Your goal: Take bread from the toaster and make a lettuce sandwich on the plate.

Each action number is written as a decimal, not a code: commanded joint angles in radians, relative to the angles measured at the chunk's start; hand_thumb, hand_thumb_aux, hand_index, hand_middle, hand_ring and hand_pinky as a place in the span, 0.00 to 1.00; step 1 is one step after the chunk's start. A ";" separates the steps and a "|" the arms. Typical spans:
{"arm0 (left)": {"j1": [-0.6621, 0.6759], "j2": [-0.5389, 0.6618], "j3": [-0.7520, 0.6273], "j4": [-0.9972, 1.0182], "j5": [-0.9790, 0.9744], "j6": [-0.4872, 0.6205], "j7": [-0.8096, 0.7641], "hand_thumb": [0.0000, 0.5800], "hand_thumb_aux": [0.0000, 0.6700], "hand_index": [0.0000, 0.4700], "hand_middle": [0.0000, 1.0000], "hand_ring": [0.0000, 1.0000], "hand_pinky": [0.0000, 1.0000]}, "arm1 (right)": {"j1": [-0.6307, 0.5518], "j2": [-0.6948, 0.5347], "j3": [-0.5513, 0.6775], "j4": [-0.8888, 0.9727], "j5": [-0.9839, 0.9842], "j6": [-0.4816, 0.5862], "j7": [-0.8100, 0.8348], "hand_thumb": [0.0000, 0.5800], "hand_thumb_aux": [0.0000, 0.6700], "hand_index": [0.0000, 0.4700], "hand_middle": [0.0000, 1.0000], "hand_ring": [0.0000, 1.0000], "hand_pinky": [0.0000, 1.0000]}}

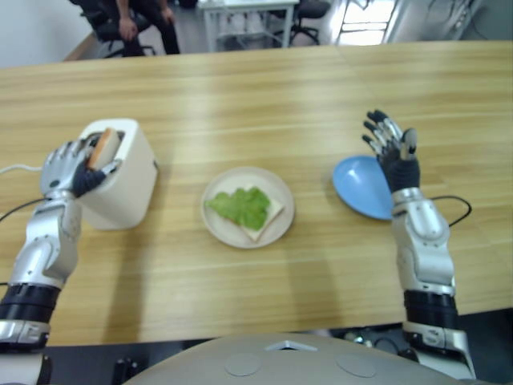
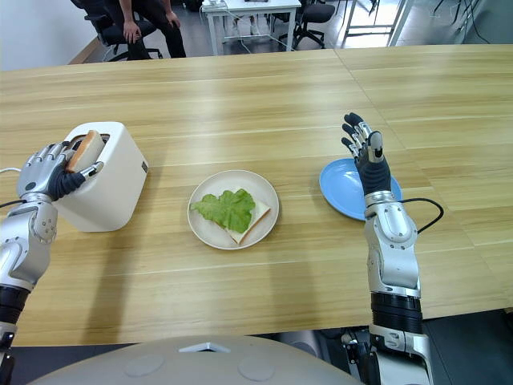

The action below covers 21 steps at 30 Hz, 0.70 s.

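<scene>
A white toaster (image 1: 127, 180) stands at the left of the wooden table. A slice of bread (image 2: 86, 150) sticks up from its slot, and my left hand (image 2: 50, 171) is closing its fingers on that slice. In the middle sits a beige plate (image 2: 208, 230) holding a bread slice (image 2: 255, 216) with a green lettuce leaf (image 2: 228, 208) on top. My right hand (image 2: 365, 150) is raised above the table at the right, fingers spread and holding nothing.
A blue plate (image 2: 341, 188) lies just under and left of my right hand. A white cord (image 1: 16, 169) runs off from the toaster at the left edge, and a black cable (image 2: 421, 208) lies beside my right forearm.
</scene>
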 commanded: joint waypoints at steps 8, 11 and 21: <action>0.022 -0.022 0.064 -0.038 -0.050 -0.029 0.061 1.00 1.00 0.98 1.00 1.00 1.00 | 0.018 -0.007 0.000 0.003 -0.011 0.003 -0.001 0.00 0.00 0.00 0.00 0.00 0.00; 0.030 -0.022 0.097 -0.103 -0.055 -0.056 0.101 1.00 1.00 0.98 1.00 1.00 1.00 | 0.019 -0.007 0.001 0.003 -0.012 0.003 -0.003 0.00 0.00 0.00 0.00 0.00 0.00; 0.021 -0.074 0.363 -0.482 -0.194 -0.206 0.192 1.00 1.00 0.98 1.00 1.00 1.00 | 0.032 -0.004 -0.003 -0.005 -0.015 0.001 -0.009 0.00 0.00 0.00 0.00 0.00 0.00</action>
